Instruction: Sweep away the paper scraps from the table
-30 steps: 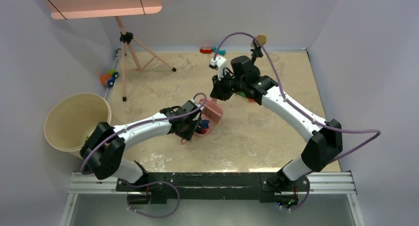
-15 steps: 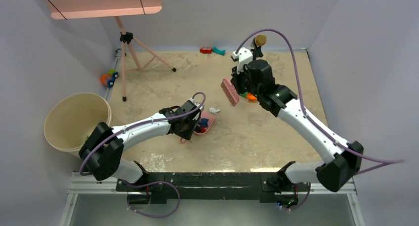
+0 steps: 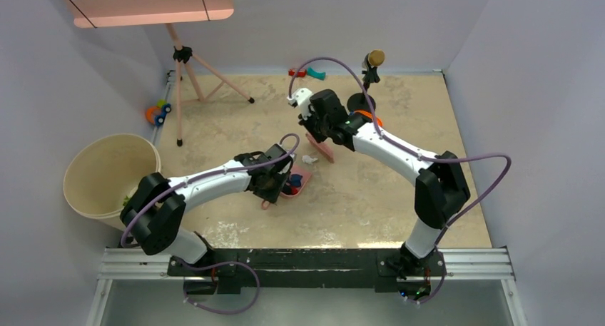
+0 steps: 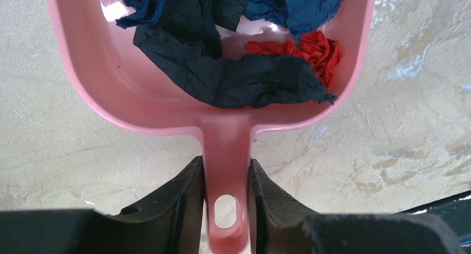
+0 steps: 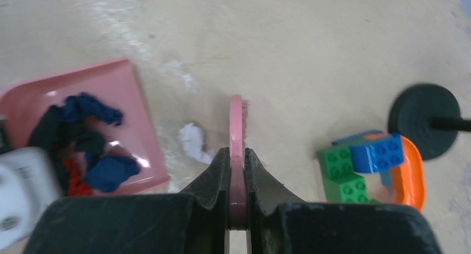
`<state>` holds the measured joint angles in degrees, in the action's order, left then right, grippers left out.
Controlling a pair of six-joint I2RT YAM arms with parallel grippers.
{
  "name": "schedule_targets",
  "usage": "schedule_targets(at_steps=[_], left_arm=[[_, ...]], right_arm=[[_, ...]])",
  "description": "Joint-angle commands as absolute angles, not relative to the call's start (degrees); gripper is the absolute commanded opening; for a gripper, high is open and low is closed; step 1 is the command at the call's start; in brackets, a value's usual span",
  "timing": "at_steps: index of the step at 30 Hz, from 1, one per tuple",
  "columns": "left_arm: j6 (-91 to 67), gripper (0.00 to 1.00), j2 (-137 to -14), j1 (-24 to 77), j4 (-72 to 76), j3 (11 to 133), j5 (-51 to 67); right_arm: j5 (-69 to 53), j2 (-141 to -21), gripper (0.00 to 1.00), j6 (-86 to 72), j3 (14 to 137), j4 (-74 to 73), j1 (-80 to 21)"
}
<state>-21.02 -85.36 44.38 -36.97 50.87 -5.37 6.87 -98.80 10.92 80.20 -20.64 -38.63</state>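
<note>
Nearly done: most paper scraps (image 4: 233, 81) are in the dustpan (image 4: 105, 81), with one white scrap (image 5: 193, 142) left on the table (image 3: 371, 197).
Black, blue and red bits are piled in the pan. The white one lies just off its open lip, between the pan and the brush (image 5: 236, 115). My left gripper (image 4: 225, 201) is clamped on the pan handle. My right gripper (image 5: 237, 176) is closed on the brush handle, with the brush just beside the white bit on the side away from the pan. I see no other loose scraps. What's left, I'd judge: push that one in, then tip the pan into the bucket (image 3: 107, 169) at the left.
</note>
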Motion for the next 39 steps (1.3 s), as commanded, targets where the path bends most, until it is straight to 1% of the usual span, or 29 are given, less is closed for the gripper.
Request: schedule_targets(at_steps=[1, 3, 8, 13, 21, 26, 31, 39], left_arm=[[-21.6, 0.0, -86.2, 44.6, -36.7, 53.5, -5.5], [-21.6, 0.0, -86.4, 44.6, -36.4, 53.5, -5.9], [-21.5, 0.0, -86.7, 44.6, -35.1, 52.9, -7.3], [-21.2, 0.0, -84.5, 44.6, -32.3, 51.0, -9.7], [-20.2, 0.0, -76.0, 44.6, -26.3, 46.2, -12.6], [-19.7, 0.0, -69.9, 44.7, -24.2, 43.9, -13.0], [-20.5, 0.0, -67.9, 44.7, -25.1, 44.0, -12.5], [-23.3, 0.0, -64.5, 44.7, -28.6, 44.3, -14.0]], right_arm=[[-7.2, -98.9, 0.0, 15.1, 85.3, -26.5, -41.4], [-12.5, -99.1, 0.0, 14.6, 86.9, -30.0, -41.4], [-19.3, -96.9, 0.0, 12.2, 88.7, -34.3, -40.9], [-20.3, -93.5, 0.0, 10.2, 90.2, -36.1, -39.7], [-17.9, -90.1, 0.0, 9.7, 92.7, -40.2, -39.6], [-12.1, -86.9, 0.0, 7.7, 93.6, -40.6, -39.6], [-1.8, -83.2, 0.0, 4.4, 94.2, -39.0, -39.6], [13.5, -74.1, 0.0, 1.1, 86.4, -30.1, -39.2]])
